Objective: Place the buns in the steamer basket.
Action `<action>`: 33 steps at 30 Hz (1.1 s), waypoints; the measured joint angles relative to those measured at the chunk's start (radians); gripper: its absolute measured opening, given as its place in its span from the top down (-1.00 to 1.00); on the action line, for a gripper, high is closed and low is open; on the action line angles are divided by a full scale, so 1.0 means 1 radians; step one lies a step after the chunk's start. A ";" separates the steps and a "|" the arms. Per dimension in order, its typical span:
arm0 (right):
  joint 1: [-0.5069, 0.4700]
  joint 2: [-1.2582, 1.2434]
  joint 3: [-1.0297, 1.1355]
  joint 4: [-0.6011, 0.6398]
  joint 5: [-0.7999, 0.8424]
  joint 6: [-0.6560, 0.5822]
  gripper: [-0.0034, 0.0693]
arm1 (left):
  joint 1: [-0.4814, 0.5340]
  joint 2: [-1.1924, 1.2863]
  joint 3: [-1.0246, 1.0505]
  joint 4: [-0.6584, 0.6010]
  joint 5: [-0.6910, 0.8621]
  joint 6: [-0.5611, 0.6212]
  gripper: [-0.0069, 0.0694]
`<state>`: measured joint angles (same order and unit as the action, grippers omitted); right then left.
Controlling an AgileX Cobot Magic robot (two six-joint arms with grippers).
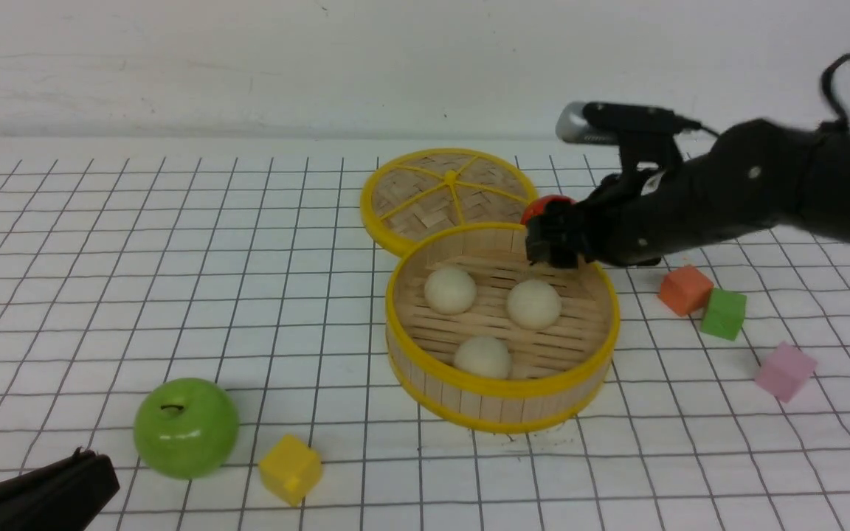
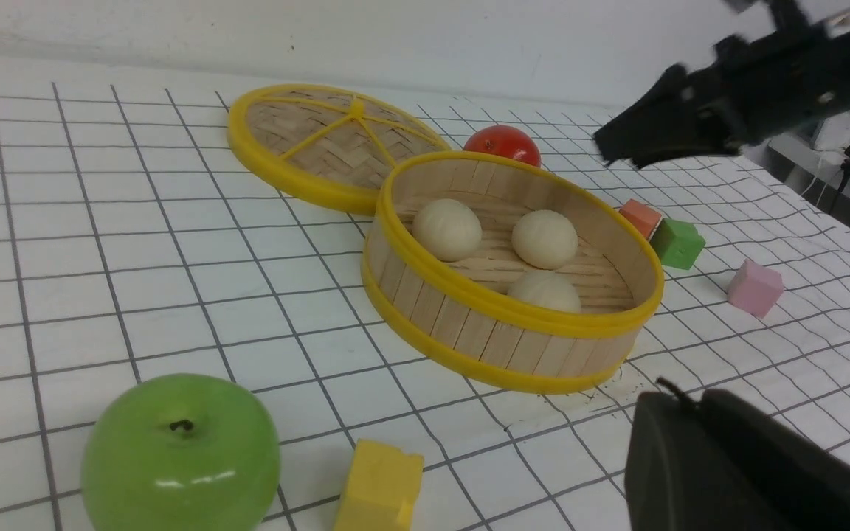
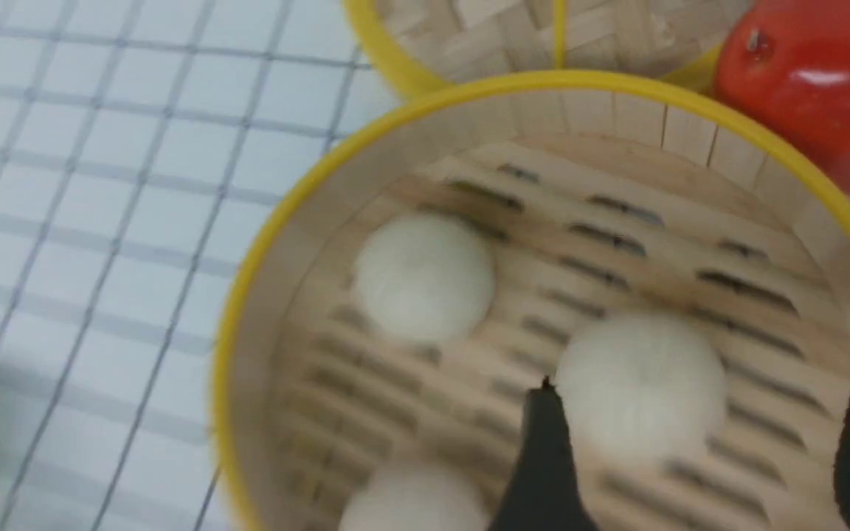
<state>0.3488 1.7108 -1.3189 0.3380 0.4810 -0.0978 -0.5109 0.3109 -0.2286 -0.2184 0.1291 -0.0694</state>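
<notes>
We see a white gridded surface (image 1: 100, 258) with wide open room to the left of the steamer basket (image 1: 499, 413). The basket is round, built of pale bamboo slats with yellow rims. It holds all three buns (image 1: 533, 303), smooth matte cream balls lying apart on its slatted floor. Just behind the basket lies a flat woven lid (image 1: 448, 193), with a glossy red fruit (image 1: 547, 206) at the basket's back right. The right claw (image 1: 554, 252) hangs over the basket's back rim, fingers spread wide, gripping nothing. Right of the basket sit an orange cube (image 1: 685, 289), a green cube (image 1: 723, 313) and a pink cube (image 1: 784, 371). Nearer and to the left are a green apple (image 1: 186, 426) and a yellow cube (image 1: 290, 468). The left claw (image 1: 89, 472) lies nearer than the apple, and we cannot tell whether it is closed.
</notes>
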 joint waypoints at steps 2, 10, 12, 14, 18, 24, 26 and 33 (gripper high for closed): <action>0.000 -0.090 0.001 -0.042 0.139 0.034 -0.31 | 0.000 0.000 0.000 0.000 0.000 0.000 0.72; 0.000 -0.431 0.191 -0.226 0.433 0.244 0.78 | 0.000 0.000 0.000 0.001 0.000 0.000 0.72; 0.000 -0.495 0.236 -0.242 0.452 0.263 0.91 | 0.000 0.000 0.000 0.001 0.000 0.000 0.71; 0.000 -0.602 0.301 -0.256 0.506 0.292 0.96 | 0.000 0.000 0.000 0.001 0.000 0.000 0.70; 0.000 -0.716 0.348 -0.262 0.616 0.300 0.96 | 0.000 0.000 0.000 0.001 0.000 0.000 0.68; 0.000 -0.870 0.359 -0.262 0.764 0.301 0.96 | 0.000 0.000 0.000 0.001 0.000 0.000 0.67; 0.000 -0.912 0.359 -0.271 0.769 0.301 0.96 | 0.000 0.000 0.000 0.001 0.000 0.000 0.66; -0.164 -1.220 0.605 -0.288 0.477 0.161 0.96 | 0.000 0.000 0.000 0.001 0.000 0.000 0.63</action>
<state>0.1844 0.4908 -0.7134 0.0499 0.9582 0.0636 -0.5109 0.3109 -0.2286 -0.2176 0.1291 -0.0694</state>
